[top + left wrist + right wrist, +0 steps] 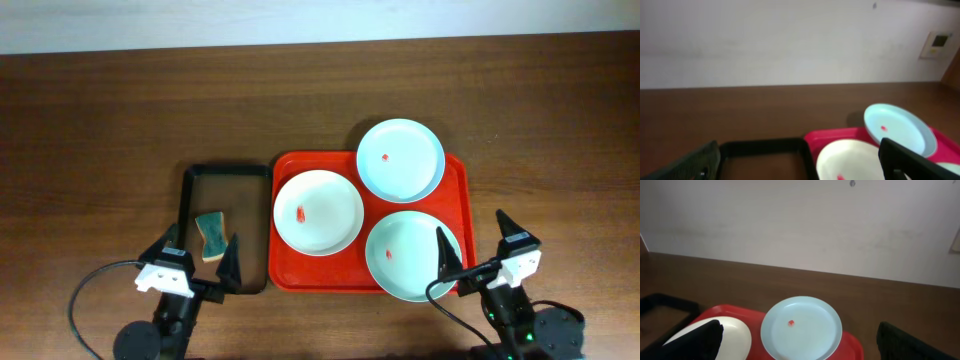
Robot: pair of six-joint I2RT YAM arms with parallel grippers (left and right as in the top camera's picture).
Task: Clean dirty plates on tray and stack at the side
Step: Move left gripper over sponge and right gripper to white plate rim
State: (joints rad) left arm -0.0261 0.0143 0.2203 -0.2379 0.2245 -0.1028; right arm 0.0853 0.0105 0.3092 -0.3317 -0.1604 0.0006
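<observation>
The red tray (300,165) lies right of centre and holds three plates. The white plate (318,211) is at its left, the pale blue plate (400,160) at its back and the mint green plate (405,262) at its front right. Each has a small red smear. My left gripper (197,255) is open and empty near the table's front, left of the tray. My right gripper (477,245) is open and empty at the tray's front right corner, one finger over the mint plate's edge. The left wrist view shows the white plate (850,160) and blue plate (897,127). The right wrist view shows the blue plate (802,327).
A narrow black tray (190,190) lies left of the red tray with a green and tan sponge (211,236) in it. Its rim shows in the left wrist view (762,146). A pale wall stands behind the table's far edge.
</observation>
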